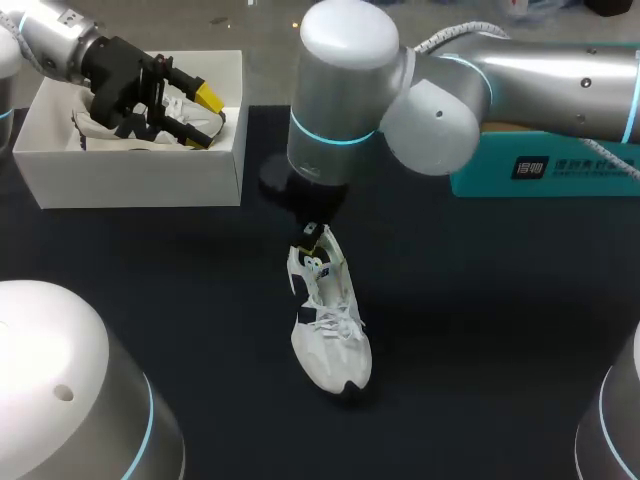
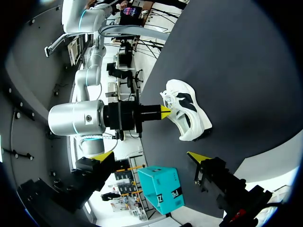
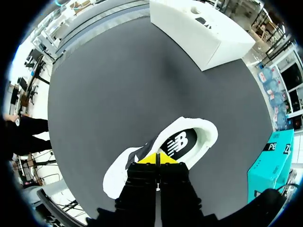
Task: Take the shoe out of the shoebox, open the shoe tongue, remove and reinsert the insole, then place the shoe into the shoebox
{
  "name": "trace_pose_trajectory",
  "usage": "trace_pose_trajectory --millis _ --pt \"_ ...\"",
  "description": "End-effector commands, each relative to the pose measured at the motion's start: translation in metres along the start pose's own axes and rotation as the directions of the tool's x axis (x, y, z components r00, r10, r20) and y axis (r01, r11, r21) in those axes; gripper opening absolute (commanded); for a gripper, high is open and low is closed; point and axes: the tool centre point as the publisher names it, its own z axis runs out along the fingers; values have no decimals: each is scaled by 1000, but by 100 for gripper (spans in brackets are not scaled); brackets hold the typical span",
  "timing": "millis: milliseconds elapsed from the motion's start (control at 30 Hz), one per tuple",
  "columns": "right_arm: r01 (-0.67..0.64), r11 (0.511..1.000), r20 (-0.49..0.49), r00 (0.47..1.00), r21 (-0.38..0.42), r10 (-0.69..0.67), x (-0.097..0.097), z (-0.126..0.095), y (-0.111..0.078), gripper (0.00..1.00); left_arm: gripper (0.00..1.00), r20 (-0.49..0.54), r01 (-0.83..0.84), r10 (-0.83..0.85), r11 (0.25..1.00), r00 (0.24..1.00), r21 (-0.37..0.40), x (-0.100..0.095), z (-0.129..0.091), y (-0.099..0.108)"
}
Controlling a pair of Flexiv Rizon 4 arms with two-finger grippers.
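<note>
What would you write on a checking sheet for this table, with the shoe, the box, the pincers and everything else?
Surface: dark table, with the shoe near its middle.
Job's things: white shoe out of the box, tilted, toe towards the near edge, insole showing inside. White shoebox open at the far left, with something white and dark in it; cannot tell what.
Clutter: teal box at the far right.
Pincers: left pincer open, over the shoebox. Right pincer has its tips together, holding nothing, at the shoe's opening.
Cables: pale braided cable along the right arm.
Surroundings: nothing seen reaching over the table.
</note>
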Motion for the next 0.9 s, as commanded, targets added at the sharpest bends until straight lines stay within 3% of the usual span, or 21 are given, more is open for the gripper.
trace_pose_trajectory --millis 33,100,167,267,333,500,633,667,733,833,900 --pt "539 842 134 835 1 -534 -20 -5 -2 0 100 -3 -1 1 1000 1000 1 0 -1 0" --pt "576 816 176 799 47 -574 -31 -6 -3 0 100 -3 -1 1 1000 1000 1 0 -1 0" --pt "629 777 180 764 4 -619 -42 -9 -5 0 100 -3 -1 1 1000 1000 1 0 -1 0" --pt "684 729 188 714 17 -674 -53 -10 -5 0 100 -3 -1 1 1000 1000 1 0 -1 0" --pt "699 715 196 704 -21 -683 -60 -10 -4 31 100 -3 -1 1 1000 1000 1 0 -1 0" --pt "730 683 210 667 8 -715 -66 -7 5 36 100 -3 -1 1 1000 1000 1 0 -1 0" --pt "724 688 212 666 47 -715 -67 -5 12 75 100 -3 -1 1 1000 1000 1 0 -1 0" --pt "713 698 214 674 64 -707 -68 -2 13 79 100 -3 -1 1 1000 1000 1 0 -1 0" --pt "693 715 209 688 94 -695 -68 4 13 76 100 -3 -1 1 1000 1000 1 0 -1 0" --pt "650 750 210 722 123 -659 -68 14 15 58 100 -3 -1 1 1000 1000 1 0 -1 0" --pt "626 769 221 738 130 -638 -68 16 15 58 100 -3 -1 1 1000 1000 1 0 -1 0"
